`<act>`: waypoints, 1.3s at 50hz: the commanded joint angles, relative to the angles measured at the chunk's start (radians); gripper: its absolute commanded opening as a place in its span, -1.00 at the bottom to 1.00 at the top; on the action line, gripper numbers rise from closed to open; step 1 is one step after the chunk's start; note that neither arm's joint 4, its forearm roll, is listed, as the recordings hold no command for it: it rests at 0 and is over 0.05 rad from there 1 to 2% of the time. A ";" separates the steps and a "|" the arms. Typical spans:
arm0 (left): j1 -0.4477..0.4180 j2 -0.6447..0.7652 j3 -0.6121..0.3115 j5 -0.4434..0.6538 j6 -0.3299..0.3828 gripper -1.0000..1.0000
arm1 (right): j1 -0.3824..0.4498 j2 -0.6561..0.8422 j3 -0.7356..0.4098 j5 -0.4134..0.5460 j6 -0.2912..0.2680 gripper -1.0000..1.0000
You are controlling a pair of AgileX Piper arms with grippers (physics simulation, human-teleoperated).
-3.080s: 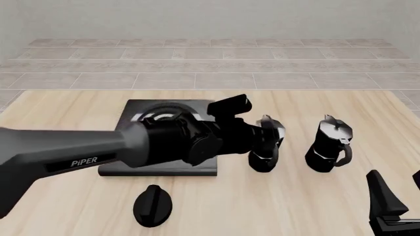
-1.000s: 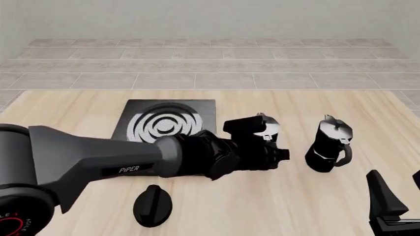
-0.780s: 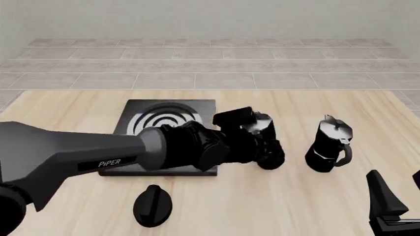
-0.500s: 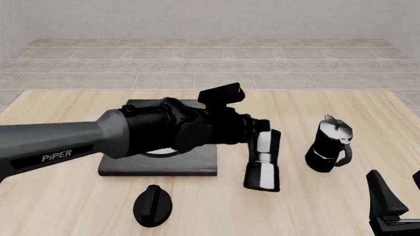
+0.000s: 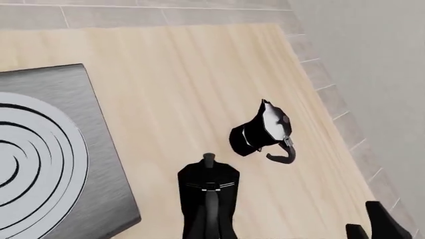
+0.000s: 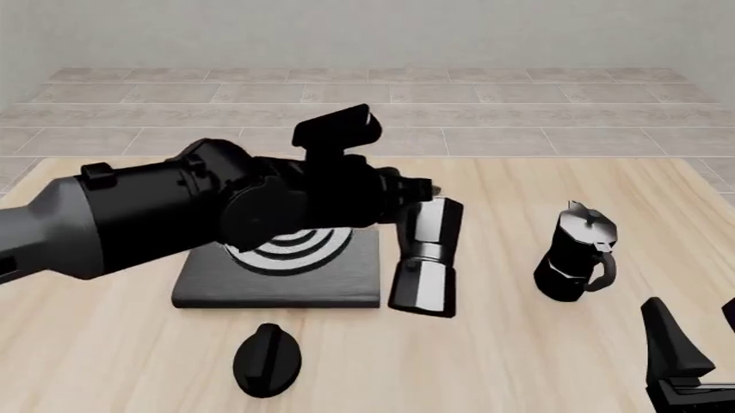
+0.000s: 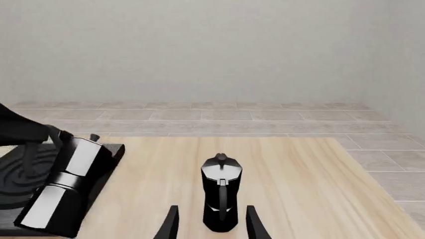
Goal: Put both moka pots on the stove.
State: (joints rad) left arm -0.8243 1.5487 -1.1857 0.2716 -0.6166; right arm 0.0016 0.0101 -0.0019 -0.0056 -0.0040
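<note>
Left tool (image 6: 404, 191) is carrying one pot (image 6: 425, 258) clamped at its top end; fingers are hidden behind the wrist, so the grip is judged from the pot hanging clear of the surface (image 6: 505, 344). The pot is tilting, base swung toward the camera, lid end up at the tool. Looks like a hold by the lid or handle, hence the dangle. It is hanging just off the stove's (image 6: 275, 280) right edge, not over the rings yet.

Second pot (image 6: 577, 254) is standing upright on the surface, well right of the stove, handle sticking out to the right. Right tool (image 7: 211, 224) is sitting low at the near right corner, fingers spread, nothing in them. In its wrist view the pot sits straight ahead, framed between the fingertips but farther out, so it seems lined up for a reach.

Other items: black oval knob (image 6: 267, 360) lying on the surface in front of the stove, out of both paths.

In the way: left arm is covering much of the stove, so the placement spot is partly hidden. Swinging pot base could clip the stove edge on the way over. Stove looks wide enough for both pots.
</note>
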 commanded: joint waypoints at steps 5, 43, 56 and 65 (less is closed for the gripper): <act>0.075 -0.141 0.069 -0.008 0.037 -1.00 | 0.000 0.000 0.000 0.000 0.000 1.00; 0.329 -0.393 0.207 -0.006 0.091 -1.00 | 0.000 0.000 0.000 0.000 0.000 1.00; 0.434 -0.391 0.221 -0.043 0.120 -1.00 | 0.000 0.000 0.000 0.000 0.000 1.00; 0.471 -0.390 0.210 -0.063 0.136 -1.00 | 0.000 0.000 0.000 0.000 0.000 1.00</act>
State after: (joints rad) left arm -0.4072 1.1754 -0.9479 0.2429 -0.5137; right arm 0.0016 0.0101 -0.0019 -0.0055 -0.0040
